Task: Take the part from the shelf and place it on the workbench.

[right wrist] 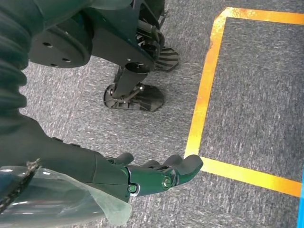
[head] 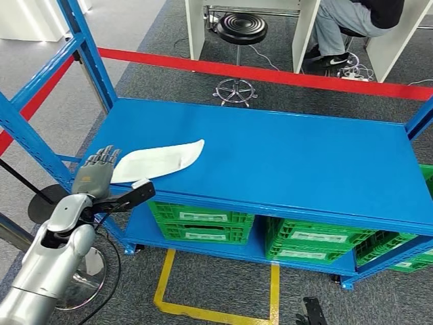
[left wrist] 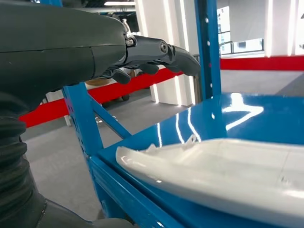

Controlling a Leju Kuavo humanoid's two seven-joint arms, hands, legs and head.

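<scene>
One white part (head: pixel 159 161) lies flat on the top board of the blue shelf (head: pixel 286 156), toward the left of the frame in the head view; it is long, curved and tapers to a rounded tip that points toward the middle of the shelf. Its near edge runs close to the front lip of the board. In the left wrist view the same part (left wrist: pixel 229 171) shows as a shallow white shell with a raised rim, resting on the glossy blue surface.

The left robot hand (head: pixel 95 172) sits at the left end of the part, at the lower left of the frame, fingers stretched out and slightly spread, grasping nothing. Whether it touches the part I cannot tell. From the wrist camera its dark fingers (left wrist: pixel 168 52) reach straight forward above the shelf board, clear of the part.

The right robot hand (right wrist: pixel 157 175) hangs low over grey carpet beside a yellow floor line (right wrist: pixel 206 90), fingers loosely extended, holding nothing.

On the lower shelf level stand green crates (head: pixel 204 222), stacked in piles side by side. Behind the shelf runs one red barrier band (head: pixel 265 73); beyond it stands one black stool (head: pixel 240 30), and at the upper right a person (head: pixel 352 20) sits at a white desk.
</scene>
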